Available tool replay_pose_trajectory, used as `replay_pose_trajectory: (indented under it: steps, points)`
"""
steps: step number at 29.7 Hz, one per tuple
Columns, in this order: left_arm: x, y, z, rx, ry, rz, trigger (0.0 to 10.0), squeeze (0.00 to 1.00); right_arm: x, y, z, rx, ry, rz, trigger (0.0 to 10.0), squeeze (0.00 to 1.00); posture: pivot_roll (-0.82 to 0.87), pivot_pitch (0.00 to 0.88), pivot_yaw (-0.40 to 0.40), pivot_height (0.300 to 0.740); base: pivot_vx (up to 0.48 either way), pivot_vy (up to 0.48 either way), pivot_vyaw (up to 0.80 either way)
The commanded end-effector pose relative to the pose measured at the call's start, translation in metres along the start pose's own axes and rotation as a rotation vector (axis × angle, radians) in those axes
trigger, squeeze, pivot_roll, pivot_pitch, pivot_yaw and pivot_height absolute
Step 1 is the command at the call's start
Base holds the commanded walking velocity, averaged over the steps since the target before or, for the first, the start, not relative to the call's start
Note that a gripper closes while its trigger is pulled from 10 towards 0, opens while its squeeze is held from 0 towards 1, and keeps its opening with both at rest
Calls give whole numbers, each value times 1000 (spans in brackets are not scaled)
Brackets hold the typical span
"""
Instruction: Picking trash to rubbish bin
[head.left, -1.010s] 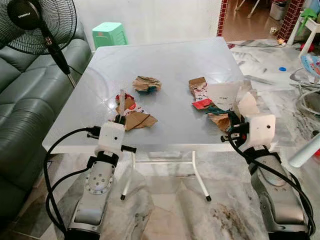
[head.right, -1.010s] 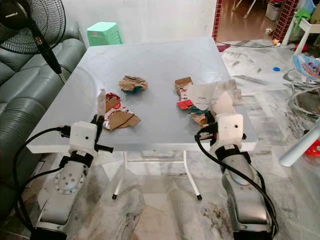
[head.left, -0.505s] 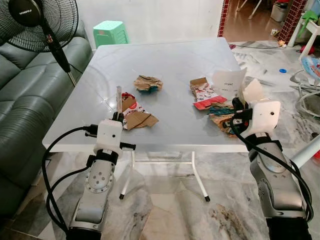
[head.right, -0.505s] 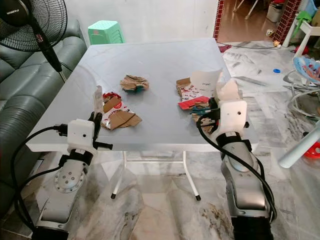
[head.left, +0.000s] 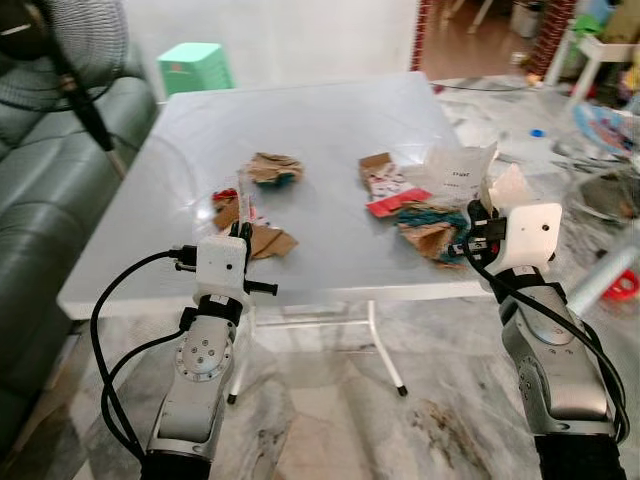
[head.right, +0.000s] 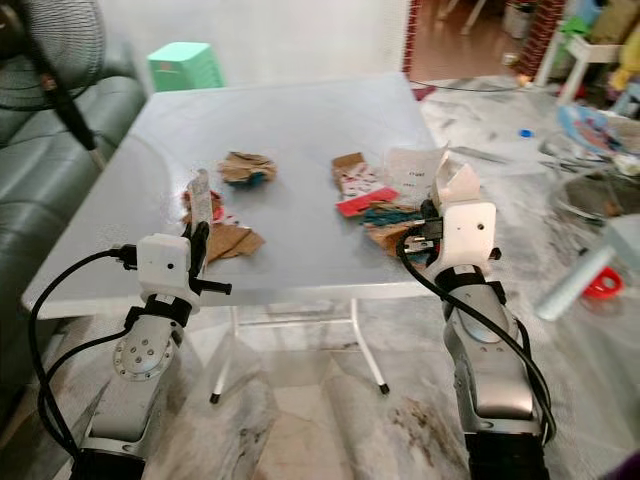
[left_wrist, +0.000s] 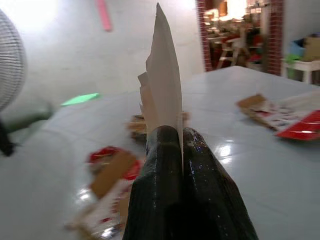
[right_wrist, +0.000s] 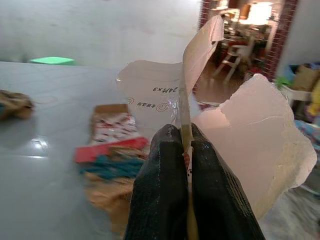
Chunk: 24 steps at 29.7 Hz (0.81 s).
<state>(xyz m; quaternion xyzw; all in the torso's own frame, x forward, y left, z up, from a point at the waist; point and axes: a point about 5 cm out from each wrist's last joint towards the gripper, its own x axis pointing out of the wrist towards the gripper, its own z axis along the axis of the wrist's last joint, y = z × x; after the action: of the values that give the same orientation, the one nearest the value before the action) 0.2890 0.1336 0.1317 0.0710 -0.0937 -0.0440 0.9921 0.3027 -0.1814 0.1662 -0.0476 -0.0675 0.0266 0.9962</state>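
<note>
Two tools clenched, left tool (left_wrist: 172, 150) pinching paper scrap (left_wrist: 162, 90), right tool (right_wrist: 181, 145) gripping torn carton (right_wrist: 250, 145), views blurred

A home living room: grey sofa (head.left: 40, 190), standing fan (head.left: 60, 50), marble floor (head.left: 330, 400), folding table (head.left: 300, 130).

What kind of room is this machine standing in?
Most likely a home living room: a dark sofa and a standing fan beside a grey folding table strewn with torn cardboard, on a marble-patterned floor.
</note>
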Motion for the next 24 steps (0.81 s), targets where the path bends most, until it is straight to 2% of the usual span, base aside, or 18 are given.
replay_pose_trajectory:
  steps: [1, 24]
  points:
    - [0, 4, 3, -15, -1, 12, 10000, 0, 5, 1, 5, -1, -11, 2, 10000, 0, -67, 34, 34, 740, 0, 0, -800]
    - [3, 11, 2, -43, 25, 37, 10000, 0, 7, 3, 6, 13, -8, -8, 10000, 0, -66, 34, 43, 740, 0, 0, -800]
